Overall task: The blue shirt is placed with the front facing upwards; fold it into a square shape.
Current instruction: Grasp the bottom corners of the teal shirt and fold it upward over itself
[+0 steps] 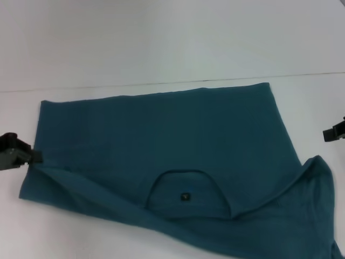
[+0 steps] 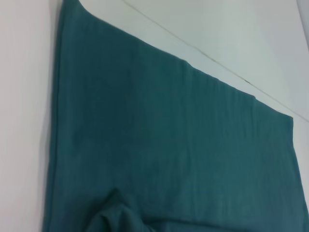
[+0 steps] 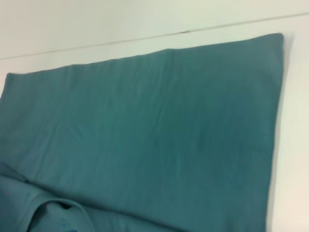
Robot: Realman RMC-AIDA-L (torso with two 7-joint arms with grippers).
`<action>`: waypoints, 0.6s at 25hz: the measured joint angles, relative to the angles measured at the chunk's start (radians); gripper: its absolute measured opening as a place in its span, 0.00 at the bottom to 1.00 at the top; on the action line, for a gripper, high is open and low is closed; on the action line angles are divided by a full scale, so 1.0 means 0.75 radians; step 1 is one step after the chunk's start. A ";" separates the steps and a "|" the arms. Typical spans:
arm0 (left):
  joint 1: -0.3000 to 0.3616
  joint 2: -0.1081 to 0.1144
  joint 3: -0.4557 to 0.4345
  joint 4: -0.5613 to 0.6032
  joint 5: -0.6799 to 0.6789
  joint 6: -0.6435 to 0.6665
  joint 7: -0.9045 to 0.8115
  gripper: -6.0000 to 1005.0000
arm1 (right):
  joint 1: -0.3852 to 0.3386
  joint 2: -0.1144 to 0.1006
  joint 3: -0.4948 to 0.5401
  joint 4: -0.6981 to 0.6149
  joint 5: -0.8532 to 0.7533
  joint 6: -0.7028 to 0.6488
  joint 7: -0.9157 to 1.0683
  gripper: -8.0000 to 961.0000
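Shirt (image 1: 161, 140): teal-blue, spread flat on the table (image 1: 161, 43), plain side up across most of its area.
Writing: none legible; a small dark label (image 1: 185, 196) is seen inside the collar (image 1: 186, 189), its text too small to be read.
Material: soft matte knit, faintly ribbed in both wrist views (image 2: 169, 145) (image 3: 159, 125).
Shape: broad rectangle with a straight far hem; near edge folded over in a diagonal band; rounded collar opening at near centre; a bunched sleeve at the near right.
Table: smooth, white, crossed by a thin seam line beyond the hem.
Left gripper (image 1: 32, 156): black, at the shirt's left edge, touching the cloth; fingers nearly shut, pinching it.
Right gripper (image 1: 330, 134): black, at the frame's right edge, just apart from the shirt; finger spread cannot be told.
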 joint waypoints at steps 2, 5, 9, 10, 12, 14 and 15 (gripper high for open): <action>-0.001 -0.003 0.015 -0.006 0.000 -0.004 -0.001 0.03 | 0.002 0.004 -0.008 0.002 0.001 -0.009 -0.003 0.03; 0.009 -0.007 0.036 -0.032 0.001 -0.018 -0.003 0.03 | 0.007 0.007 -0.023 0.034 0.005 -0.039 -0.014 0.05; 0.030 -0.011 0.039 -0.036 0.000 -0.023 -0.004 0.03 | 0.007 -0.007 -0.023 0.056 0.007 -0.136 -0.025 0.08; 0.034 -0.013 0.039 -0.036 -0.002 -0.023 -0.003 0.03 | 0.002 -0.009 -0.020 0.052 0.008 -0.165 -0.030 0.09; 0.045 -0.022 0.039 -0.036 -0.004 -0.025 0.001 0.03 | -0.012 -0.017 -0.014 0.045 0.009 -0.233 -0.047 0.11; 0.052 -0.027 0.039 -0.036 -0.005 -0.027 0.005 0.03 | -0.027 -0.028 -0.011 0.043 0.008 -0.300 -0.059 0.12; 0.056 -0.029 0.039 -0.036 -0.006 -0.028 0.007 0.03 | -0.035 -0.033 -0.012 0.043 0.007 -0.331 -0.064 0.13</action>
